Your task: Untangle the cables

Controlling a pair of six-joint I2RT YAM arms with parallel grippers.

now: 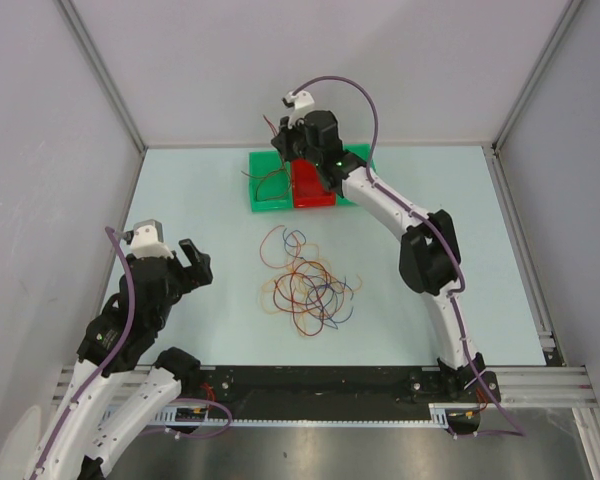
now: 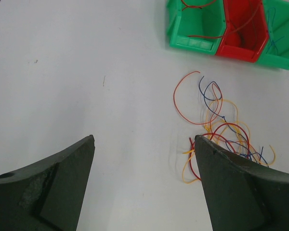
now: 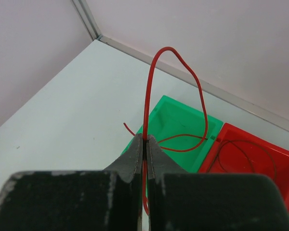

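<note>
Red cable [image 3: 167, 47], a single strand, is pinched between the closed jaws of the right gripper [image 3: 145, 140]. That gripper hangs over the left green bin [image 3: 176, 115] at the far edge of the tabletop [image 1: 200, 190]. The strand loops upward from the fingertips and curves back down toward that bin. The adjoining red bin [image 3: 250, 159] contains what appears to be one dark loop. The other cables [image 1: 308, 285] lie in a tangled heap at mid-tabletop: red, orange, yellow and blue. The left gripper [image 1: 194, 262] stands near the left edge with its jaws spread wide, holding nothing, apart from the heap.
</note>
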